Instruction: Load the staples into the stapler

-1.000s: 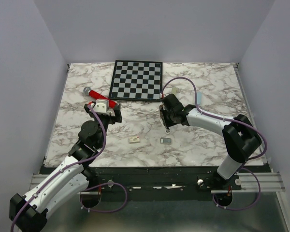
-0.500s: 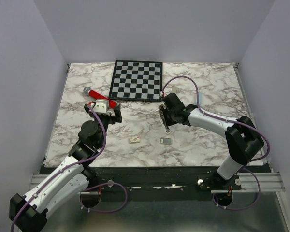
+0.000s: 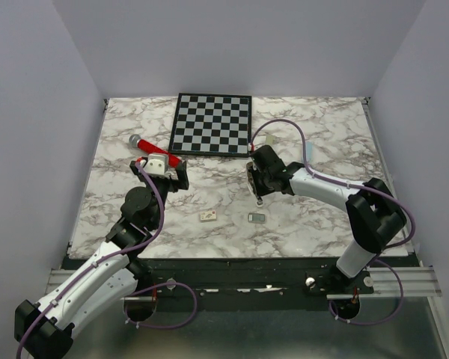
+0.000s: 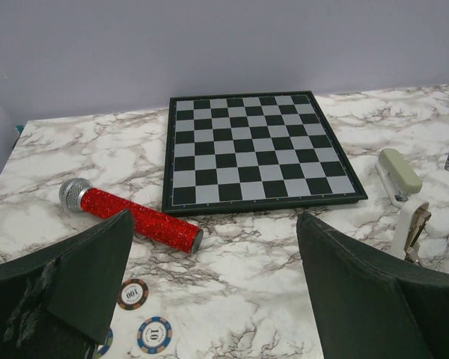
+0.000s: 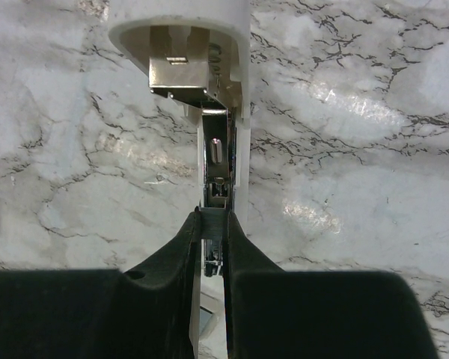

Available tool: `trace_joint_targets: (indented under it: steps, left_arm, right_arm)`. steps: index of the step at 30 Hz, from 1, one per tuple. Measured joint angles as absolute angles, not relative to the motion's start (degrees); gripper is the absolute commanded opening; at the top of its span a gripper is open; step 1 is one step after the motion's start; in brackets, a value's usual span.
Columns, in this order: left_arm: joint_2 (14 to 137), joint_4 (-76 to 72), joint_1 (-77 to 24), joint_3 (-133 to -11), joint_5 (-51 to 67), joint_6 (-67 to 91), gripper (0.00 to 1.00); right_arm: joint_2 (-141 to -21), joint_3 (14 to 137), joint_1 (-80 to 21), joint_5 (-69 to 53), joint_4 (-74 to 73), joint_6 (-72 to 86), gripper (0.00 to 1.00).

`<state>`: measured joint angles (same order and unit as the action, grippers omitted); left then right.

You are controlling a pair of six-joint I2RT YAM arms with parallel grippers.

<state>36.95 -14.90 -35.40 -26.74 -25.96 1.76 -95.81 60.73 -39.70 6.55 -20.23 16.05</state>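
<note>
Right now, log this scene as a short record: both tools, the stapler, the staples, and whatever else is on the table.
left tool: open, holding nothing
right tool: shut on a strip of staples, at the open stapler
stapler state: opened up, metal inner parts exposed
staples: one strip gripped by the right tool, the rest in the tray just nearer than it
other items: chessboard, red microphone, poker chips, small tan tile
task state: staples not yet loaded
</note>
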Motion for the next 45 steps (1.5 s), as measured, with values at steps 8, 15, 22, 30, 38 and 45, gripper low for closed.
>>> trace_joint_targets:
  steps: [8,15,22,30,38,45]
  left_arm:
    - [36.9,-14.9,-35.4,-26.7,-26.0,1.7,0.98]
    - [36.8,-14.9,-35.4,-26.7,-26.0,1.7,0.98]
    - [36.7,-14.9,-35.7,-26.7,-26.0,1.7,0.98]
    - [36.7,-14.9,-35.7,-26.7,-26.0,1.7,0.98]
    - [36.7,-14.9,-35.7,-26.7,-26.0,1.7,0.98]
    - [36.8,-14.9,-35.7,-26.7,-26.0,1.8,0.97]
  right_arm:
    - [-96.5,60.3,-39.7,6.6,-19.9,16.4,0.18]
    - [-96.4,60.2,-39.7,6.6,-19.7,16.4,0.18]
    - [-96.0,59.9,-39.7,6.6,-18.9,16.4,0.18]
    - [-95.0,59.4,-39.7,6.6,-17.7,16.4,0.17]
    - [-95.0,58.9,-39.7,7.0,-17.6,16.4,0.17]
    - [-95.0,58.8,-39.7,7.2,-17.6,16.4,0.16]
